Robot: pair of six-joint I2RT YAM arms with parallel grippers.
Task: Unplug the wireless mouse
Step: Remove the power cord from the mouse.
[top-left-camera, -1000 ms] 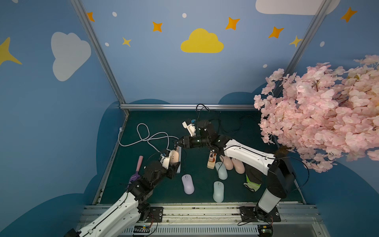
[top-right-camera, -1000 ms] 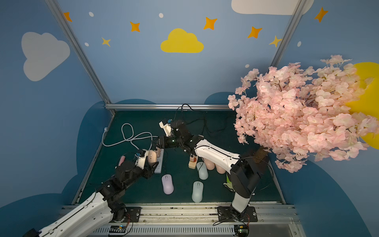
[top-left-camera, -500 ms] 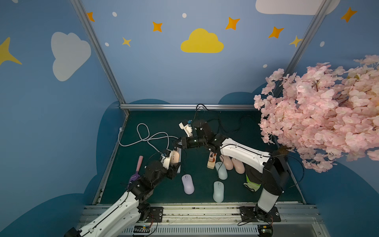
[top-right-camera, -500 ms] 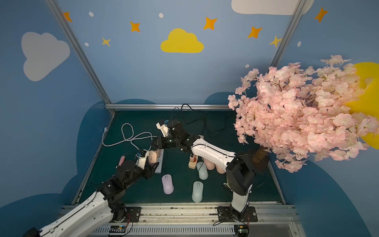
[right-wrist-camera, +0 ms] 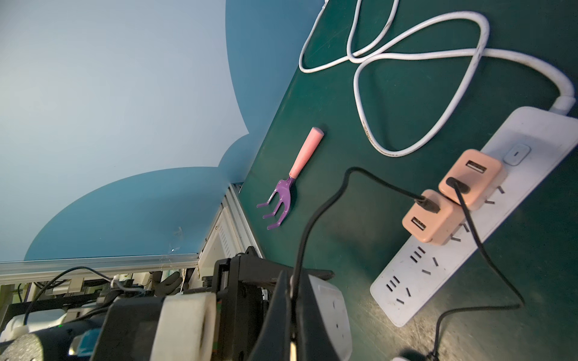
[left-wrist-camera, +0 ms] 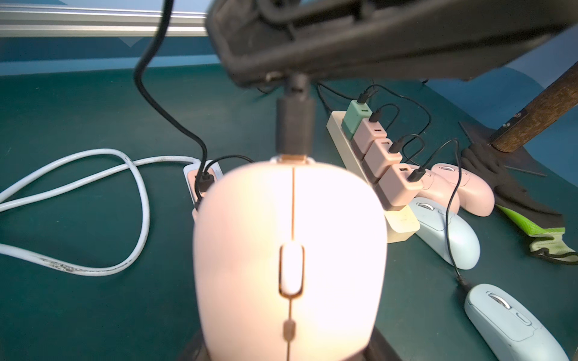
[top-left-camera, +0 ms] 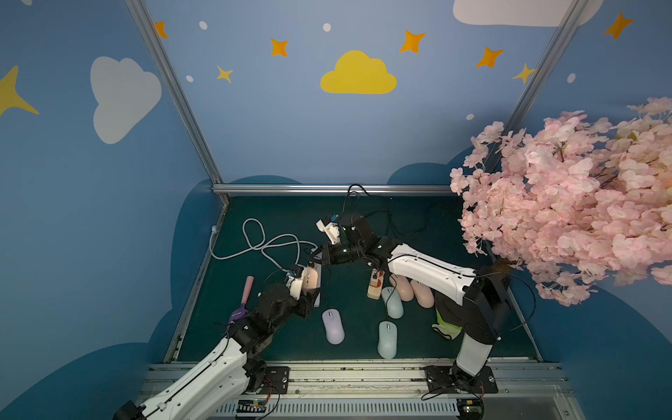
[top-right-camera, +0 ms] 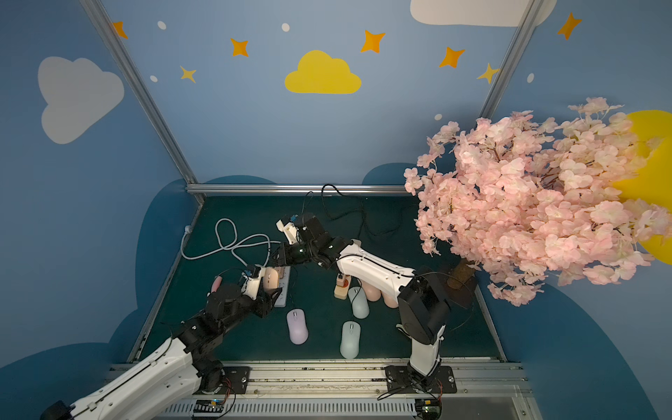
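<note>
While the right fingers (right-wrist-camera: 275, 315) are pressed shut on the black cable (right-wrist-camera: 305, 234) just behind the plug (left-wrist-camera: 295, 128), I'd pull straight along the port line, no twisting; gripping the plug body would be safer than the cord; left fingers (left-wrist-camera: 192, 351) clamp the pink mouse (left-wrist-camera: 291, 218) by its sides, apparently lifted off the table (left-wrist-camera: 93, 297) over the white power strip (right-wrist-camera: 438, 265); plug looks seated in its nose; glossy shell, wheel facing up.

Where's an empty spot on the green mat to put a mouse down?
Bare mat lies at the back, between the white cable loop and the metal rail, and in front, between the front pale blue mouse and the glove. It is crowded around the beige power strip, with mice packed beside it.
</note>
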